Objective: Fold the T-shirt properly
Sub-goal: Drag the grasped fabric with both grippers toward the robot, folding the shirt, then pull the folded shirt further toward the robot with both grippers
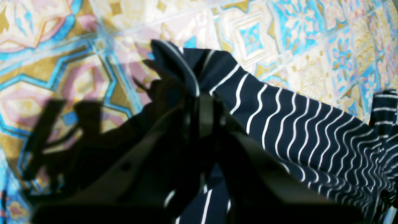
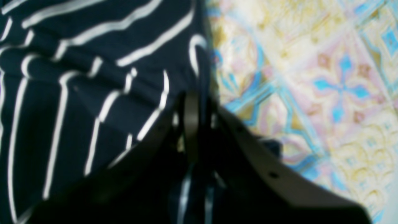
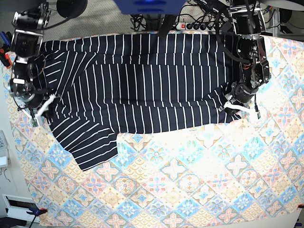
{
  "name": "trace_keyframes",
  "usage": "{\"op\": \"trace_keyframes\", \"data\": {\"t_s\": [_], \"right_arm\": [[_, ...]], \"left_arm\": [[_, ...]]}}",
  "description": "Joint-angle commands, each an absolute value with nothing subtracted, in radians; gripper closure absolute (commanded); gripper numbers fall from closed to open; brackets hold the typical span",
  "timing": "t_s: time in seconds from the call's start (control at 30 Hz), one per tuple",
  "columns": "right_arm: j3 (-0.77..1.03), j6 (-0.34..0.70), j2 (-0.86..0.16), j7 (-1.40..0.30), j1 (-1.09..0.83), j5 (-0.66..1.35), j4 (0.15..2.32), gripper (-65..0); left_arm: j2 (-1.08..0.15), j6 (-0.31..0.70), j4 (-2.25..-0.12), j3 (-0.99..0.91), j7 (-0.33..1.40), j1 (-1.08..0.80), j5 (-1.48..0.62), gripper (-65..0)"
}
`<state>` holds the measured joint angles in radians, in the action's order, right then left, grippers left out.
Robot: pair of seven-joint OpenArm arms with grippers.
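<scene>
Where each pincer clamps, T-shirt (image 3: 142, 85) between

FREE: I see bare tablecloth (image 3: 190, 190) across the whole near half, room for either arm to pass | BLOCKED: T-shirt (image 3: 142, 80) spans the far half edge to edge, one sleeve poking toward me at base-view left | FAR EDGE: power strip (image 3: 197, 26) and cables crowd behind

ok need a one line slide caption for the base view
Both tools, left and right, shut on opposite ends of the striped T-shirt spread across the patterned tablecloth.
</scene>
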<state>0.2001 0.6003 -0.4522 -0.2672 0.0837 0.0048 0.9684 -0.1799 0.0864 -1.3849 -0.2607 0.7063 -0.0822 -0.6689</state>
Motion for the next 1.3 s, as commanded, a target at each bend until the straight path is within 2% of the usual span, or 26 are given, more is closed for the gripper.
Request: {"op": "trace_keyframes", "data": {"t_s": [0.0,0.4,0.6,0.8,1.07,1.27], "right_arm": [[0.226,0.596,-0.479,-0.262,0.071,0.015,1.018,-3.3],[0.386,0.598,-0.472,-0.291,-0.188,0.021,1.297,-3.3],[0.435,0.598,-0.473,-0.292,-0.314,0.171,1.385,-3.3],[0.453,0.598,-0.475,-0.292,-0.400,0.177,1.437,-3.3],[0.449,0.598,-0.473,-0.292,-0.418,0.177,1.437,-3.3],[0.446,0.598,-0.473,-0.329,-0.420,0.176,1.440,-3.6]], "left_arm": [[-0.191,0.111,-1.428,-0.265,0.687,-0.082,-0.676,0.0],[-0.197,0.166,-1.624,-0.269,0.687,-0.255,-0.676,0.0],[-0.197,0.168,-1.722,-0.269,0.687,-0.361,-0.676,0.0],[-0.197,0.168,-1.764,-0.269,0.687,-0.452,-0.676,0.0],[-0.197,0.168,-1.756,-0.266,0.687,-0.536,-0.665,0.0],[-0.197,0.163,-1.623,-0.265,0.690,-0.499,-0.601,0.0]]}}
